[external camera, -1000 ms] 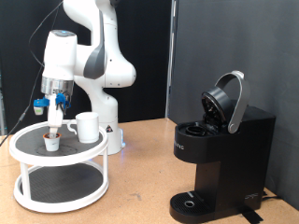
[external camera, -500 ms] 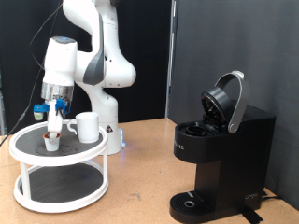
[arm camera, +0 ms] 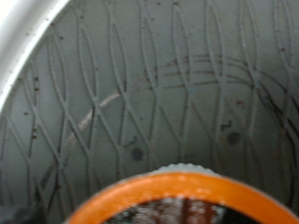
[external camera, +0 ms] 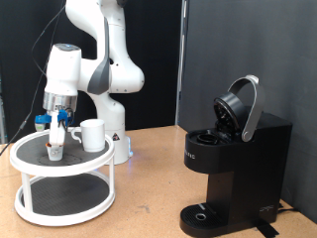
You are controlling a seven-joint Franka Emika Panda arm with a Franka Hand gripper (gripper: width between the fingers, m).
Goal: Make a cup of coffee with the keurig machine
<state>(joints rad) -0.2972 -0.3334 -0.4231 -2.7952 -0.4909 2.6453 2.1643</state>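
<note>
The gripper (external camera: pixel 57 137) hangs over the upper tier of a white two-tier tray stand (external camera: pixel 30 159) at the exterior view's left. Its white fingertips reach down around a tiny white pod (external camera: pixel 54 151) with a dark top. In the wrist view the pod (arm camera: pixel 177 198) shows close up, with an orange rim, on the grey patterned tray surface (arm camera: pixel 159 84). The white cup (external camera: pixel 92 134) stands on the same tier, just right of the gripper. The black keurig machine (external camera: pixel 233 169) stands at the right with its lid (external camera: pixel 241 107) raised.
The robot's white base (external camera: pixel 114 139) stands behind the tray stand. The wooden table (external camera: pixel 149 198) stretches between the stand and the machine. A dark curtain hangs behind the machine. The tray's raised white rim (arm camera: pixel 23 42) shows in the wrist view.
The gripper has come down towards the pod on the upper tier. The cup, the pod and the machine have not moved.
</note>
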